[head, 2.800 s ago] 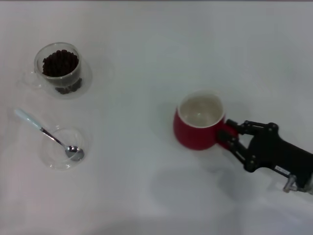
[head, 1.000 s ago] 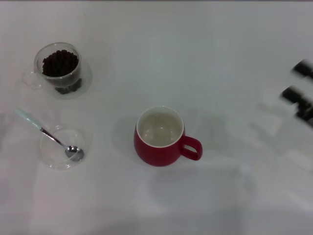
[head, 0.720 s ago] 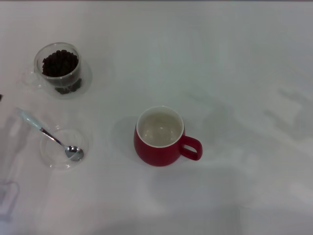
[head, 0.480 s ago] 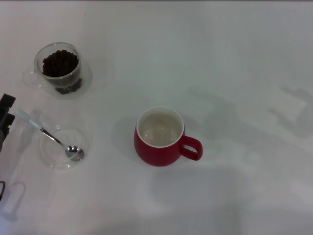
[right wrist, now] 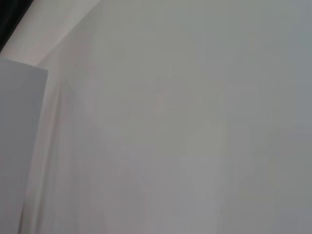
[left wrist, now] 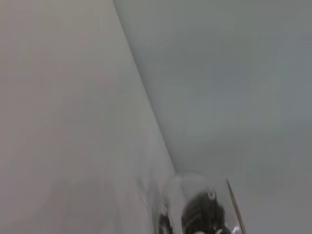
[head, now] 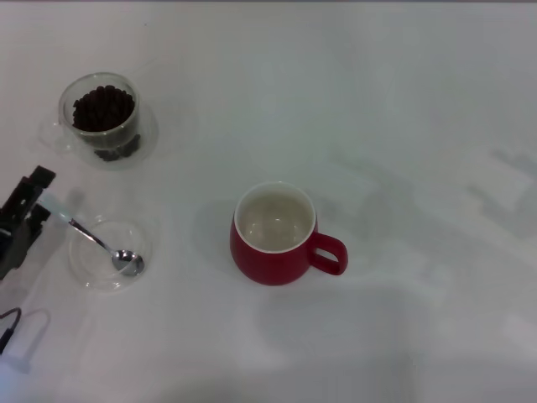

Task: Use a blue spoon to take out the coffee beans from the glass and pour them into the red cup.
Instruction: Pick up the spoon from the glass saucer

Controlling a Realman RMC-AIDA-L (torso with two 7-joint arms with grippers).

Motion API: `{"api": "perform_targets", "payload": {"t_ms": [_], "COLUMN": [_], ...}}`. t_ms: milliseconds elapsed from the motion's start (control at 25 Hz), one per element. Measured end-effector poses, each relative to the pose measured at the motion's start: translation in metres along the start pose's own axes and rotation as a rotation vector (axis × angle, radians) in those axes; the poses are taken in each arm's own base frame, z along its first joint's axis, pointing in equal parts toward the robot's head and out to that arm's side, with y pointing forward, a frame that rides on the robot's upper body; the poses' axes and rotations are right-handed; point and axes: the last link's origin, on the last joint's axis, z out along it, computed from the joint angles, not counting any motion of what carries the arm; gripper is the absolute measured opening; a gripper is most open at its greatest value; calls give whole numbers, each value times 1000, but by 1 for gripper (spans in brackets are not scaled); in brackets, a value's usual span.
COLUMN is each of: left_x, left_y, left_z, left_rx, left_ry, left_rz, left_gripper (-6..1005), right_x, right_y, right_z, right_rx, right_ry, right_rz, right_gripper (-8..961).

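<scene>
The blue spoon lies with its metal bowl in a shallow clear dish and its pale blue handle pointing to the far left. My left gripper is at the table's left edge, open, with its fingers on either side of the handle's tip. The glass stands at the far left, full of coffee beans. It also shows in the left wrist view. The red cup stands upright in the middle, looking empty, its handle to the right. The right gripper is out of view.
The white tabletop spreads around the objects. A cable end of the left arm shows at the lower left edge.
The right gripper moved the red cup left to the middle, let go and withdrew out of view to the right. The left gripper came in from the left edge up to the spoon handle.
</scene>
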Motion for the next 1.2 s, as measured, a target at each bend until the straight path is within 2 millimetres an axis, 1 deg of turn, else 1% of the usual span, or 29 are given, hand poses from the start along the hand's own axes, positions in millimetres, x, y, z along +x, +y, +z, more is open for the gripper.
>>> {"api": "perform_targets", "payload": {"t_ms": [160, 440, 560, 800, 880, 1200], "left_x": [2, 3, 8, 19, 21, 20], "left_y": [1, -1, -2, -2, -1, 5], "left_z": [4, -1, -3, -3, 0, 14], "left_rx": [-3, 6, 10, 15, 15, 4], "left_ry": [-32, -11, -10, -23, -40, -113], "left_rz": [29, 95, 110, 119, 122, 139], "left_gripper": [836, 817, 809, 726, 680, 498], "right_x": [2, 5, 5, 7, 7, 9], "right_y": [3, 8, 9, 12, 13, 16], "right_z": [0, -3, -3, 1, 2, 4], "right_rx": [8, 28, 31, 29, 29, 35], "right_ry": [1, -1, -5, -18, -21, -32], "right_rz": [7, 16, 20, 27, 28, 35], "right_gripper": [706, 706, 705, 705, 705, 705]}}
